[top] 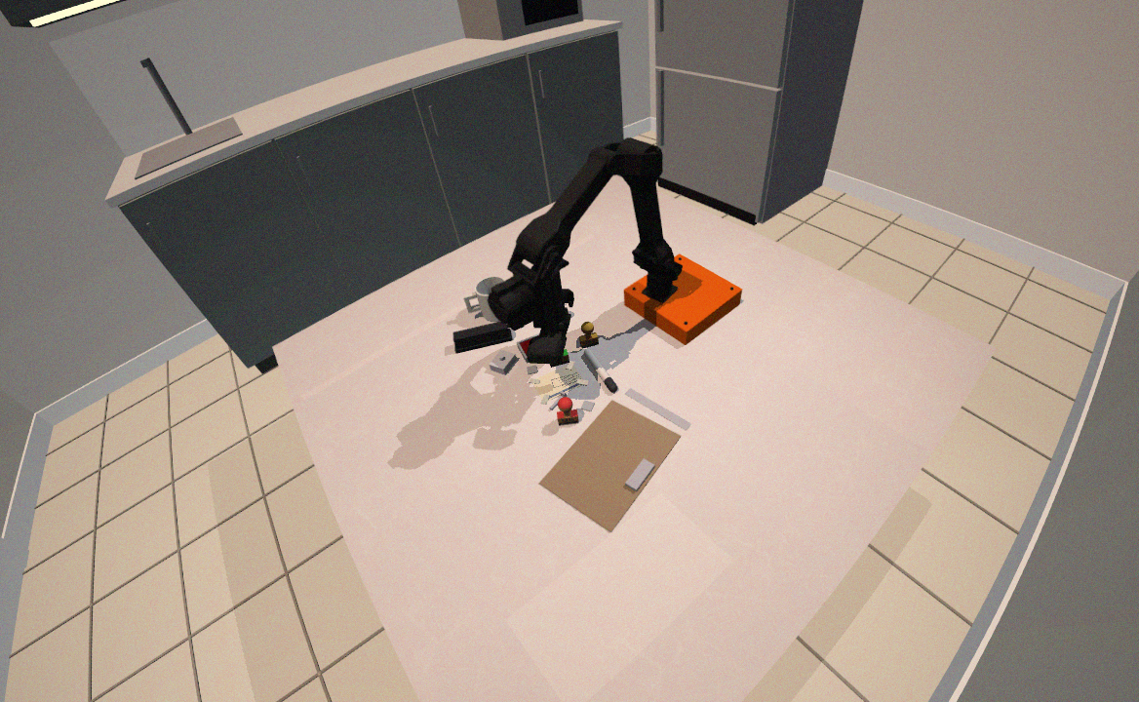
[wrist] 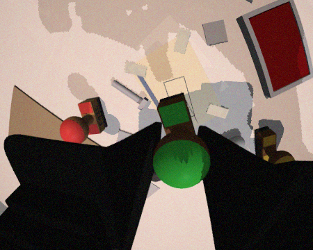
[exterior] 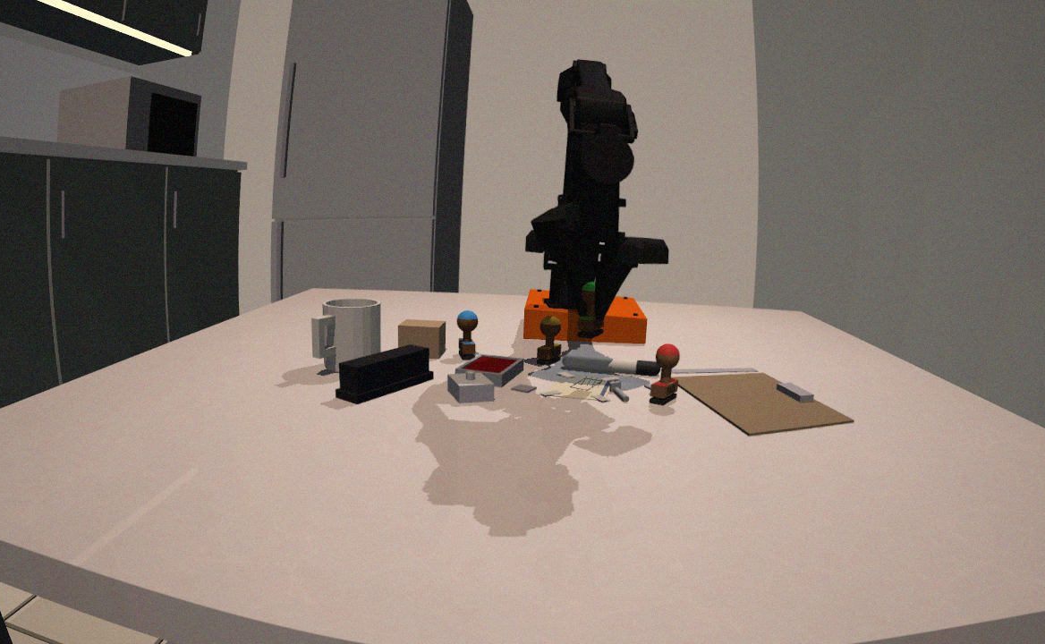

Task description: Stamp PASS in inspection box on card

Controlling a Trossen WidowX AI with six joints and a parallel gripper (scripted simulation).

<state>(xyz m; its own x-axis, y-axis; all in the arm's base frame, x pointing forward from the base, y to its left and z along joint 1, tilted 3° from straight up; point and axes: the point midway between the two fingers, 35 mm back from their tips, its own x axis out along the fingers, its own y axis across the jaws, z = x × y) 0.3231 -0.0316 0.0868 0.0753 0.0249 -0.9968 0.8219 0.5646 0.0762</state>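
Observation:
My gripper point(exterior: 589, 314) point(wrist: 179, 130) is shut on the green-topped stamp point(exterior: 590, 286) point(wrist: 181, 164), held upright above the bench. In the wrist view its base covers part of the card point(wrist: 195, 66) and the lower part of the outlined box point(wrist: 174, 79). The stamp's underside and its lettering are hidden. The cream card point(exterior: 570, 392) lies on the bench with small pale pieces at its edges, partly in the arm's shadow. The red ink pad point(exterior: 491, 365) point(wrist: 278, 45) in its grey tray lies beside the card, to the upper right in the wrist view.
A red-topped stamp point(exterior: 667, 356) point(wrist: 74, 130), a yellow-topped stamp point(exterior: 549, 326) and a thick marker point(exterior: 598, 363) stand or lie around the card. A blue-topped stamp point(exterior: 467, 320), brown block point(exterior: 421, 337), mug point(exterior: 360, 332) and black stapler point(exterior: 386, 372) are left. A brown board point(top: 600, 453) is right.

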